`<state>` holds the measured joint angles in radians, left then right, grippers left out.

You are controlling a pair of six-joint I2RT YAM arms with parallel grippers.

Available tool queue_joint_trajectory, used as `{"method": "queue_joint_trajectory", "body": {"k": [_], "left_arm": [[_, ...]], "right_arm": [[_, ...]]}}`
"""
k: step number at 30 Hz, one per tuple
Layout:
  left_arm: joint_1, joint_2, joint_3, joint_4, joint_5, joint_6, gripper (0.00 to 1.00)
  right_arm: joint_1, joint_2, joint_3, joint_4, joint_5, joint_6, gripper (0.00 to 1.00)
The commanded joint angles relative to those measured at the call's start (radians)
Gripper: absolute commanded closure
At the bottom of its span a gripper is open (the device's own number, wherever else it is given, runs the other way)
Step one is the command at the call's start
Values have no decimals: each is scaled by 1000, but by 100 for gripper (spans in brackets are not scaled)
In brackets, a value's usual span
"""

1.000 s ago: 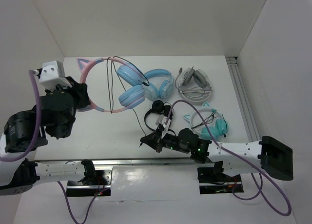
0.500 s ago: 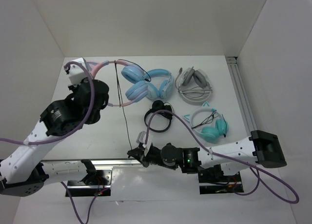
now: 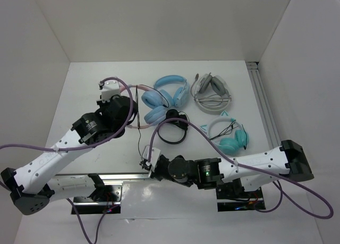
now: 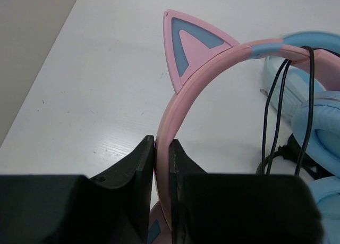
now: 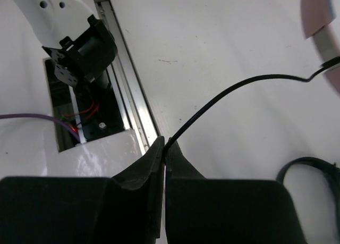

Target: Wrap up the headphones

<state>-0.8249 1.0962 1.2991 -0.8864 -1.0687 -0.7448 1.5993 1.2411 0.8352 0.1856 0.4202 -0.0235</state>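
The headphones point(image 3: 152, 99) lie left of the tabletop's point(image 3: 85, 90) middle. Their pink headband point(image 4: 212, 63) arcs along the left side and the two light blue ear cups point(image 3: 155, 115) sit one beyond the other to its right, so the long axis runs near to far and the open side faces right. The left pincer point(image 4: 162, 148) is pinched narrow on the headband, one finger on each face, just below a cat ear point(image 4: 188, 44) that points to the far left. The thin black cable point(image 5: 239, 87) crosses the band in a few strands, then runs toward the near edge, where the right pincer point(image 5: 163, 145) grips it with its fingers nearly together. That pincer sits right at the near rail point(image 5: 133, 106), with tabletop behind it. Bare tabletop lies to the left of the headband and beyond it. The right side is crowded: an all-blue pair point(image 3: 176, 90) sits just beside the far cup and a black pair lies by the near cup. A grey pair point(image 3: 212, 90) and a teal pair point(image 3: 232, 136) lie farther right. From above, the left arm point(image 3: 90, 129) covers much of the headband. The wrist view cuts off the band's lower part, and the cable's plug end cannot be made out.
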Motion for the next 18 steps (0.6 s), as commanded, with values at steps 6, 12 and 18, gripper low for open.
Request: {"method": "queue_joint_trajectory", "body": {"k": [6, 12, 18], "left_arm": [[-68, -56, -73, 155, 72, 225, 100], [-111, -88, -136, 164, 211, 395, 100], [-160, -116, -164, 140, 328, 446, 100]], "right_arm": [[8, -66, 200, -299, 88, -148, 100], [8, -92, 288, -426, 107, -217, 100], [8, -54, 387, -561, 185, -253, 100]]}}
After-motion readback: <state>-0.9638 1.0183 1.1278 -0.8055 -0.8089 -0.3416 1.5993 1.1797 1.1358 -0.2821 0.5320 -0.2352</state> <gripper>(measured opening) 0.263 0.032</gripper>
